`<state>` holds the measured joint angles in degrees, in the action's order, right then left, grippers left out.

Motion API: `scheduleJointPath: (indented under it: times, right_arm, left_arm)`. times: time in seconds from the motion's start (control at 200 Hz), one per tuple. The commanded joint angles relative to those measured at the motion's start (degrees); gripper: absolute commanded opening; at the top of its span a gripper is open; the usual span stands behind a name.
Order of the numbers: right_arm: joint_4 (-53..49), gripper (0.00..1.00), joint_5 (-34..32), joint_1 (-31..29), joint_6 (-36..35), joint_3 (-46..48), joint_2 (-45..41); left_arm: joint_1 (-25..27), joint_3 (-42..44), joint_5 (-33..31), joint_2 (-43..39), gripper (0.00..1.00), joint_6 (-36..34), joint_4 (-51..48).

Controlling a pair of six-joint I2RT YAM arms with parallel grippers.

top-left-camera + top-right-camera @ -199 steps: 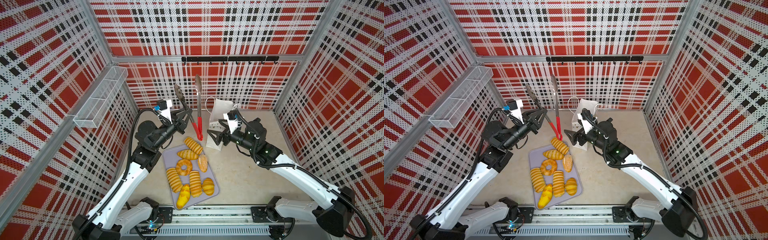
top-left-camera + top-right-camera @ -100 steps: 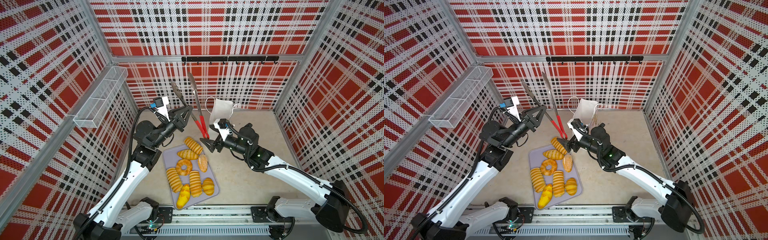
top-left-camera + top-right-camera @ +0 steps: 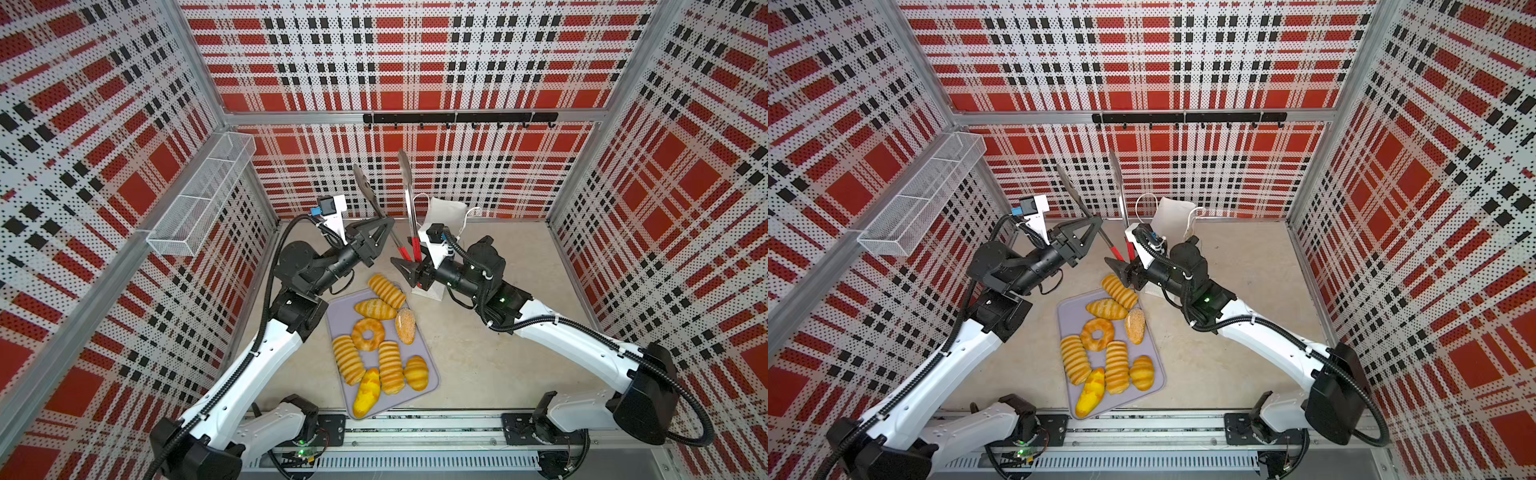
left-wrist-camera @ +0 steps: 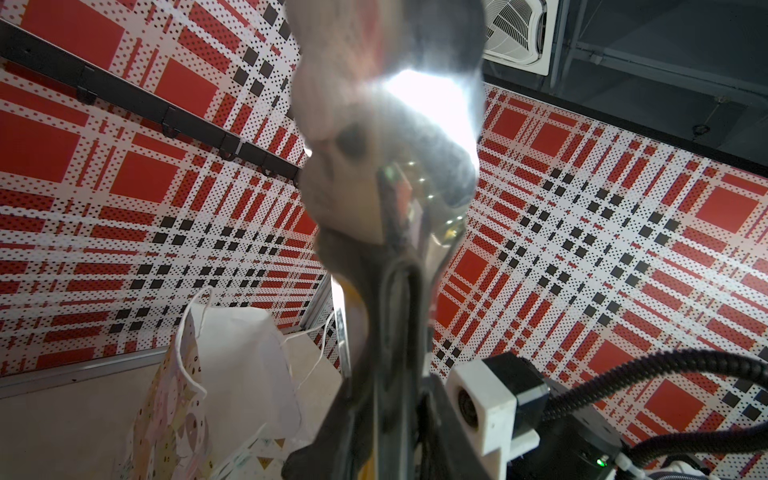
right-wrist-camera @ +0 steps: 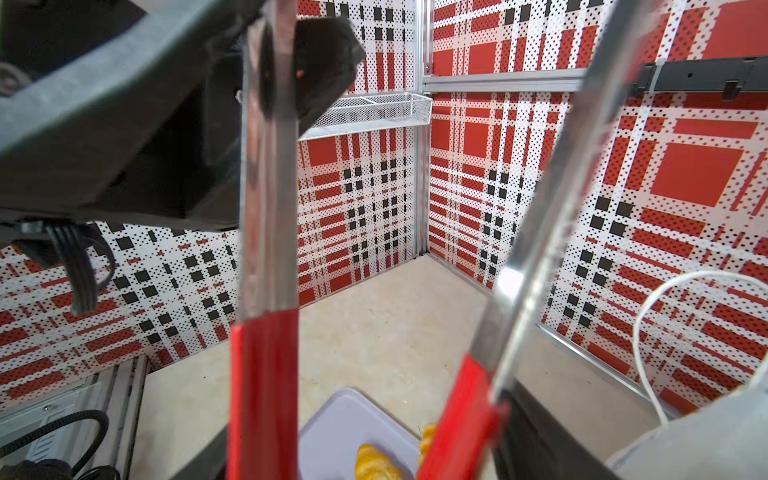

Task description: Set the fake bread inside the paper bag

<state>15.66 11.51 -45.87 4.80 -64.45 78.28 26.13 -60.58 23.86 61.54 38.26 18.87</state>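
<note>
Golden-orange fake bread (image 3: 390, 361) lies in a loose cluster on a flat lavender tray (image 3: 340, 316) at the middle of the table (image 3: 478, 353). There are eight pieces: ribbed loaves, a ring doughnut, a speckled oval roll and a yellow bun. The loaf farthest from the robot overhangs the tray's far edge. No piece is lifted or touched.

Beyond the tray, toward the back wall, the paper bag (image 3: 446, 212) stands upright, partly hidden behind the right arm's wrist. What is inside it cannot be seen.

Between tray and bag, red-handled metal tongs (image 3: 410, 216) are held up in the air, tips up and splayed, red handle end down. The left gripper (image 3: 386, 226) is clamped on one metal arm of the tongs, as the right wrist view shows. The right gripper (image 3: 409, 268) sits at the red handle end with its jaws apart and both handles between them. One handle seems to lie against a jaw, but the tongs are not squeezed.

The step in hand looks like a handover or regrasp of the tongs, before any bread is picked up. Next the right gripper probably needs a firm hold across both handles. Then the left could let go, and the tongs be turned tips-down over the tray.
</note>
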Motion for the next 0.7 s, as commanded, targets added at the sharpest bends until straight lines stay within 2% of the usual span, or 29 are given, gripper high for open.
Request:
scheduleJointPath:
  times: [0.0, 0.316, 0.576, 0.696]
  right_arm:
    - [2.4, 0.72, -0.7, -0.2, -1.2, -1.7, 0.1]
    - [1.9, 0.61, -5.6, -1.0, -2.7, -1.9, 0.5]
    - [0.9, 0.59, -6.1, -1.2, -2.0, -3.6, 2.2]
    - [1.4, 0.52, -6.3, -1.2, -1.9, -3.3, 2.4]
  left_arm:
    - [0.6, -0.1, 2.0, 0.2, 0.09, 0.7, 2.9]
    - [1.5, -0.6, 2.7, 1.5, 0.09, 1.3, 2.6]
    - [1.0, -2.1, 2.0, 3.7, 0.09, 0.1, 0.7]
    - [0.9, -2.2, -0.2, 3.8, 0.09, 0.8, 0.6]
